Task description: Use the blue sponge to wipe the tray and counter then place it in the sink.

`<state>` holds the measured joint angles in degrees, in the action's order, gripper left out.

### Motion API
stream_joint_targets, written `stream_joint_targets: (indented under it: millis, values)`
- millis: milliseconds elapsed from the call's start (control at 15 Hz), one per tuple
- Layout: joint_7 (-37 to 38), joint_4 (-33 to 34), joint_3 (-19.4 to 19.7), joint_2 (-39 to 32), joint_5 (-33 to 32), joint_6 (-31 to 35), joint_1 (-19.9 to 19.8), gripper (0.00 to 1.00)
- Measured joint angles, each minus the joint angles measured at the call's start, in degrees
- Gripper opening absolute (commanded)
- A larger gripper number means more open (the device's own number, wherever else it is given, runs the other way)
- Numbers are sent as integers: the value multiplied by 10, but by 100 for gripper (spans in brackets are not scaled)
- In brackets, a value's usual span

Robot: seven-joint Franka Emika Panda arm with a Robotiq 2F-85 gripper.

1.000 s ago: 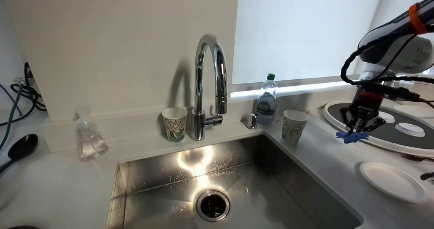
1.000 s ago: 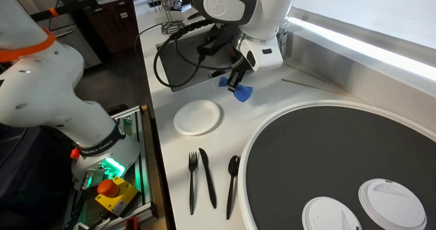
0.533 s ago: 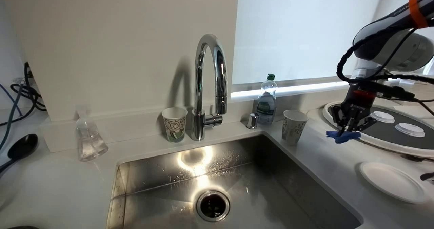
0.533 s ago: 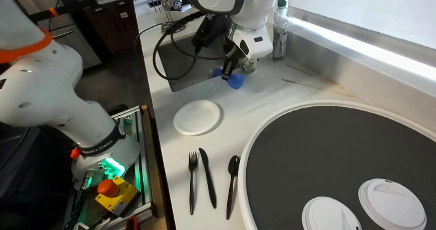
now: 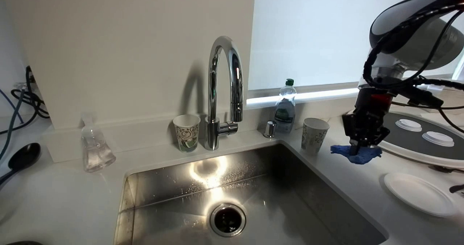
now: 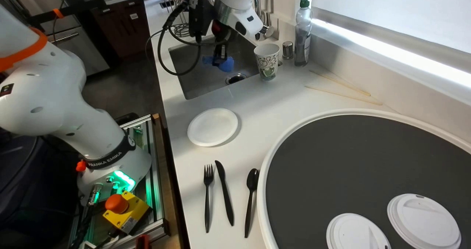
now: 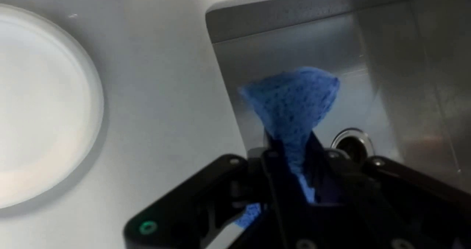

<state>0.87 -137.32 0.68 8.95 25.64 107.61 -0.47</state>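
I'm in a kitchen: a steel sink [image 5: 268, 198] is set in the white counter [image 5: 72, 201], tall faucet [image 5: 213, 96] beside it, dish soap [image 5: 285, 111] to the faucet's right, dark cabinets [image 6: 119, 31] at the far left.

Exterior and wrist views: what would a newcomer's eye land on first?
Likely the bright blue sponge, pinched at its middle in the gripper; in the wrist view its upper end shows against the sink. Then the tall faucet behind the sink in an exterior view, and the big round tray with two white lids on it, filling an exterior view's lower right.
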Motion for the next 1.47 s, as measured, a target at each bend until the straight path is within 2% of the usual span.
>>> stream_joint_targets:
  millis: [400, 533, 1000, 1067, 1467]
  values:
    - [-49, -12, -44, 14, 47, 2, 60, 4]
    - [-56, -13, -57, 13, 56, 4, 75, 43]
    - [-77, -19, -73, 3, 70, 36, 95, 94]
    - [-79, -20, -72, 3, 70, 37, 95, 99]
    - [-84, -22, -68, 3, 70, 39, 94, 100]
